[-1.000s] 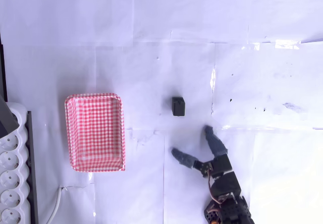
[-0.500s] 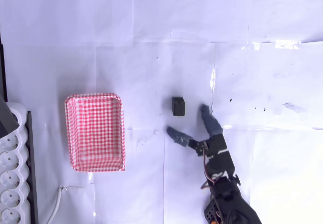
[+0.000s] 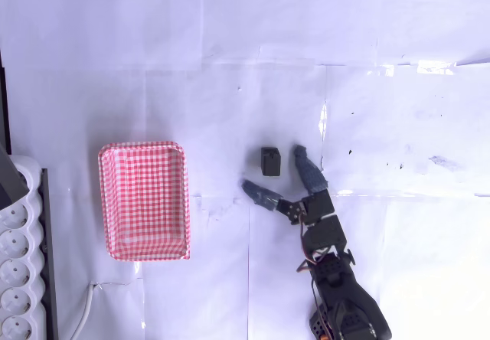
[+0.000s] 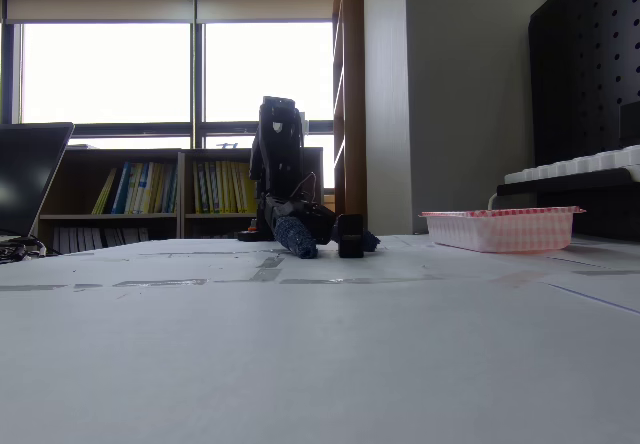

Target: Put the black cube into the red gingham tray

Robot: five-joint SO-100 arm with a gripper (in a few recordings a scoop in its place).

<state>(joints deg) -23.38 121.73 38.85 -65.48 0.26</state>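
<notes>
The fingers (image 3: 305,170) are spread wide apart and aren't holding anything. In the overhead view one finger tip sits just right of the black cube (image 3: 269,161), and the other points out left, below the cube and a bit to its left, so the cube is right at the mouth of the gripper (image 3: 277,175) rather than properly between the tips. Can't tell whether the right finger is actually touching the cube or just beside it.

In the fixed view the gripper (image 4: 318,236) is down low at the tabletop (image 4: 300,364), with the cube (image 4: 350,235) sitting on the surface right in front of it, and the dark arm (image 4: 278,164) rising up behind.

The cube sits flat on the white paper-covered tabletop (image 3: 230,49), roughly mid-scene from above. The red gingham tray (image 3: 144,200) is well apart to the left of it in the overhead view, with nothing inside. In the fixed view the tray (image 4: 498,228) is off to the right. A white power strip (image 3: 19,271) lies along the left edge in the overhead view, just left of the tray.
</notes>
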